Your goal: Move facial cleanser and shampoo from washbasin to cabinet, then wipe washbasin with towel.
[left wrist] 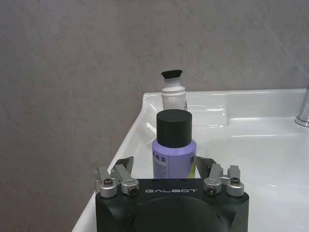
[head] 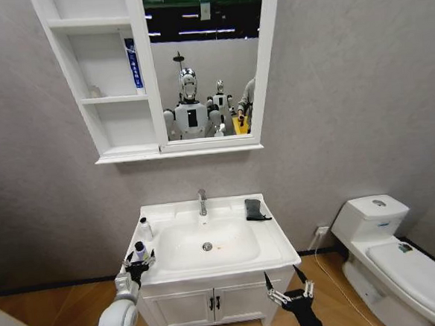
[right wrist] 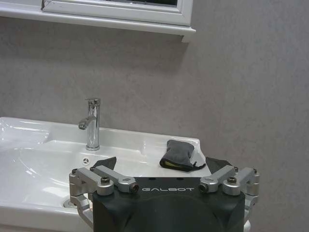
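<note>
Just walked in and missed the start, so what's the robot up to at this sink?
It is clearing bottles off the washbasin. The left gripper is at the front left corner with its fingers open around a purple bottle with a black cap, not yet closed on it. A white bottle stands behind it, near the wall. The right gripper hangs open in front of the basin's right corner. The dark towel lies on the rim right of the tap. A blue item already sits in the cabinet.

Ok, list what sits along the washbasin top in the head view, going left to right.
Left gripper around the purple bottle → white bottle → tap → towel.
</note>
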Controlling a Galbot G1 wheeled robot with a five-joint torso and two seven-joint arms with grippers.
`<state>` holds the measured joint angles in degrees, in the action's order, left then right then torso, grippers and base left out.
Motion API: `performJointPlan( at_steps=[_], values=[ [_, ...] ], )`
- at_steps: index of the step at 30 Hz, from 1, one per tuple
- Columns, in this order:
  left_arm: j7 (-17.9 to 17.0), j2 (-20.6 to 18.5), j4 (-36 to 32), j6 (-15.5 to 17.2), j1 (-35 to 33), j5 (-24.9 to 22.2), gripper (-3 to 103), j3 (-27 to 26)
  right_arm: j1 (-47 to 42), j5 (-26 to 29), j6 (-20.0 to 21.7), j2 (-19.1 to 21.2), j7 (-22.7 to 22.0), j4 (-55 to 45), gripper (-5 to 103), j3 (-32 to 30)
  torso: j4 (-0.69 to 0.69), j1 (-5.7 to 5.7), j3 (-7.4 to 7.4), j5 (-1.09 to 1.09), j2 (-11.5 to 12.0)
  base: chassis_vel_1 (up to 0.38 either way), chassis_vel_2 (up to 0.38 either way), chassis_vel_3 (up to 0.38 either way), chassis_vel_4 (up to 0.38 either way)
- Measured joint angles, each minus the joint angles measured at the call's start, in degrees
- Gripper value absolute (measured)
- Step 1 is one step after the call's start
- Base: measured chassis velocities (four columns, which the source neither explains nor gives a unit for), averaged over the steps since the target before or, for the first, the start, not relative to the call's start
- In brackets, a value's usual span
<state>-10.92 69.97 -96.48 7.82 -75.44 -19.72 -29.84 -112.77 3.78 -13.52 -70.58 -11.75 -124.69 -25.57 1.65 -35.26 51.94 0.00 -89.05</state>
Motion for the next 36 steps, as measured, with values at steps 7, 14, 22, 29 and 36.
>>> performJointPlan(
  at_steps=[7, 14, 22, 29, 36],
  values=[
    [0.6, 0.0, -1.0, 0.0, -0.5, 0.0, 54, 0.0, -0.3, 0.1, 0.2, 0.0, -0.2, -0.6, 100, -0.3, 0.00, 0.00, 0.00, 0.00, 0.0, 0.000, 0.000, 0.000, 0.000],
    [1.9, -1.3, -6.4, 0.0, -4.3, 0.2, 43, -1.6, -0.5, 0.1, 0.3, -0.1, -0.2, -0.9, 100, -0.1, 0.00, 0.00, 0.00, -0.02, 0.0, 0.000, 0.000, 0.000, 0.000],
    [1.7, -11.2, -22.4, 3.3, -9.9, -6.8, 43, -9.1, -0.5, 0.0, 0.4, 0.1, -0.3, -1.6, 100, -0.1, -0.02, 0.01, -0.01, -0.05, 0.0, 0.000, 0.000, 0.000, 0.000],
    [-9.4, -38.5, -36.0, 14.8, -0.9, -36.3, 43, -17.3, -0.2, -1.2, 0.2, -0.4, -0.1, -1.2, 100, 0.6, 0.01, 0.01, -0.01, -0.03, 0.0, 0.000, 0.000, 0.000, 0.000],
    [-12.3, -53.7, -30.4, 21.4, 15.6, -52.6, 43, -14.9, 0.5, -1.5, 0.1, -0.6, 0.3, -0.4, 100, 1.0, 0.00, 0.00, 0.00, -0.03, 0.0, 0.000, 0.000, 0.000, 0.000]
  ],
)
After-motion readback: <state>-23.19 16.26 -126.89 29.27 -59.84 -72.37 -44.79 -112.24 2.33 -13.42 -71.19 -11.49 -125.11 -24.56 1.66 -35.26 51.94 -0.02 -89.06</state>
